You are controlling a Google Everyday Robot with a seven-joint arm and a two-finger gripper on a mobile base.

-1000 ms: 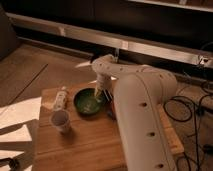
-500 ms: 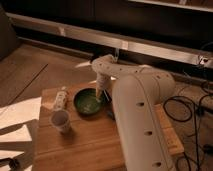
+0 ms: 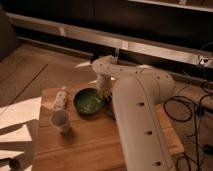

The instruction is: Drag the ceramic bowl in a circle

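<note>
The ceramic bowl (image 3: pixel 89 102) is round, shallow and dark green with a lighter green inside. It sits on the wooden table (image 3: pixel 90 145) near its far middle. My white arm reaches over from the right and bends down at the bowl's right rim. The gripper (image 3: pixel 104 95) is at that right rim, partly hidden by the wrist.
A small pale cup (image 3: pixel 60 120) stands left of and in front of the bowl. A small white bottle (image 3: pixel 60 99) lies at the table's far left. Cables (image 3: pixel 190 107) lie on the floor to the right. Patches of sunlight lie left of the table.
The bowl and the arm look nearly unmoved; at most the bowl has shifted very slightly to the left.
</note>
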